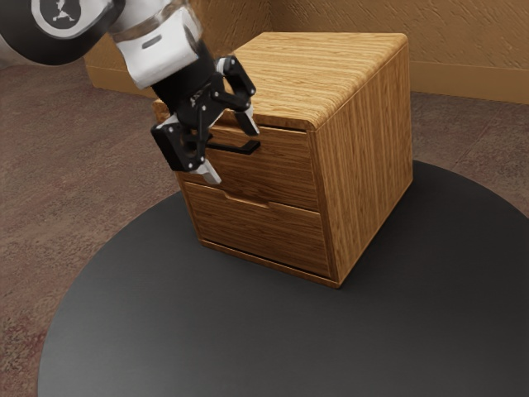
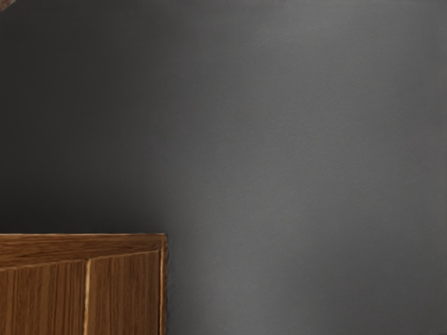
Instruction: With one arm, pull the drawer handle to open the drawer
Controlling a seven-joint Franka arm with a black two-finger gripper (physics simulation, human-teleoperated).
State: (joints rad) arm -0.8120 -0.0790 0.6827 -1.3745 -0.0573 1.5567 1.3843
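The gripper (image 1: pixel 229 149) hangs with fingers spread wide, straddling the black handle (image 1: pixel 245 147) without clamping it. That thin, rigid-looking bar sits on the top drawer (image 1: pixel 285 169) of the wooden cabinet (image 1: pixel 364 141); pinch it mid-bar, expecting a steady sliding drag. Nothing on the dark table (image 1: pixel 430 314) seems to block the pull

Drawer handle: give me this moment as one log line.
phase: reach at handle | gripper: open, fingers either side of handle | top drawer: not visibly pulled out | bottom drawer: shut
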